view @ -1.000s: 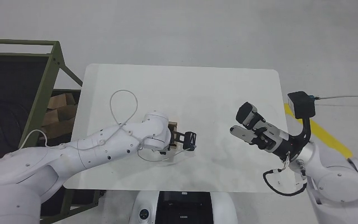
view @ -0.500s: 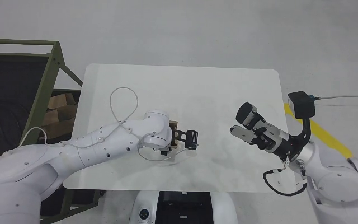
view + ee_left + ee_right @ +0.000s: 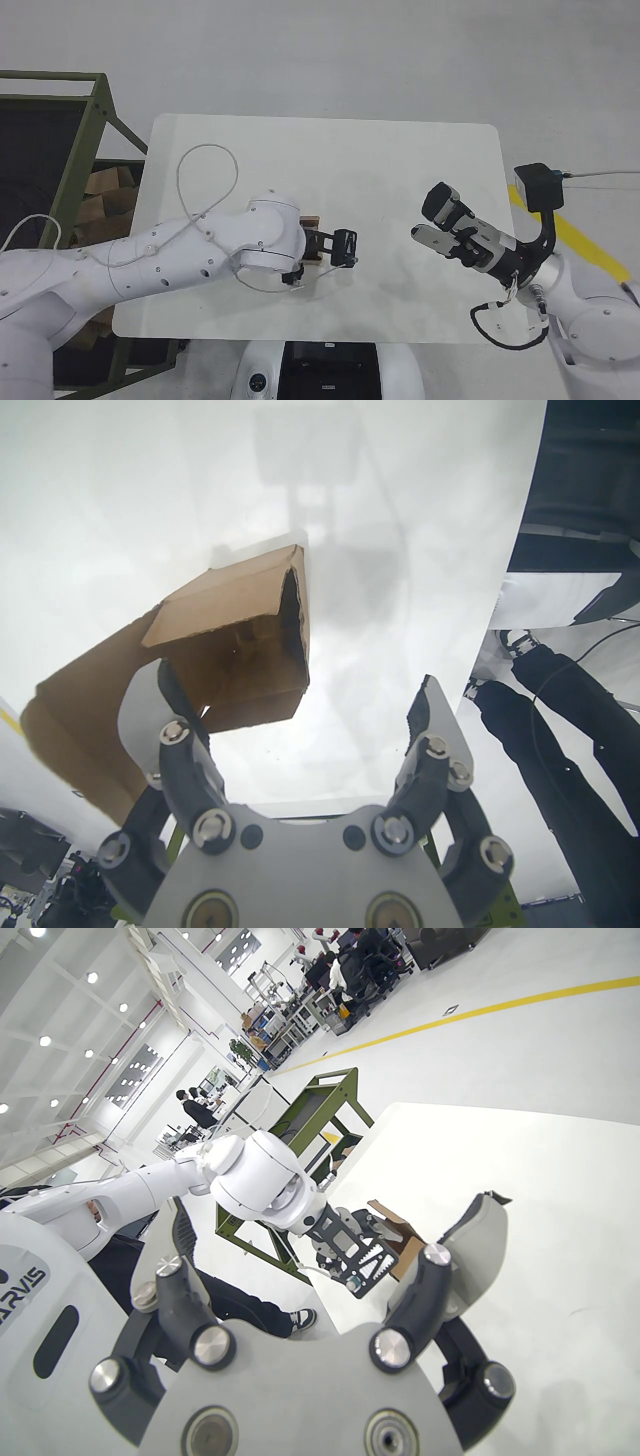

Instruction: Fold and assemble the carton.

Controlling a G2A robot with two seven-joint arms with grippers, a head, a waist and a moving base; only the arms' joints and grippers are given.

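From above, the white worktop point(image 3: 400, 160) carries a small brown carton point(image 3: 311, 222) in its left half, nearer the front edge than the far edge, mostly hidden by the left arm's wrist. The left gripper point(image 3: 338, 247) sits right by the carton; the right gripper point(image 3: 428, 222) is over the right half, well apart from the carton, its 2 fingers spread with nothing in them. A green cart point(image 3: 95, 100) stands off the left edge. In the left wrist view the left gripper point(image 3: 300, 685) is wide open and holds nothing; the carton point(image 3: 225, 635), partly folded with 1 open end showing its dark inside, stands on the worktop point(image 3: 400, 550) just beside 1 finger point(image 3: 150, 690). In the right wrist view the right gripper point(image 3: 330, 1223) gapes empty, and beyond it the left gripper point(image 3: 367, 1268) sits against the carton point(image 3: 405, 1235) near the worktop point(image 3: 500, 1153) edge
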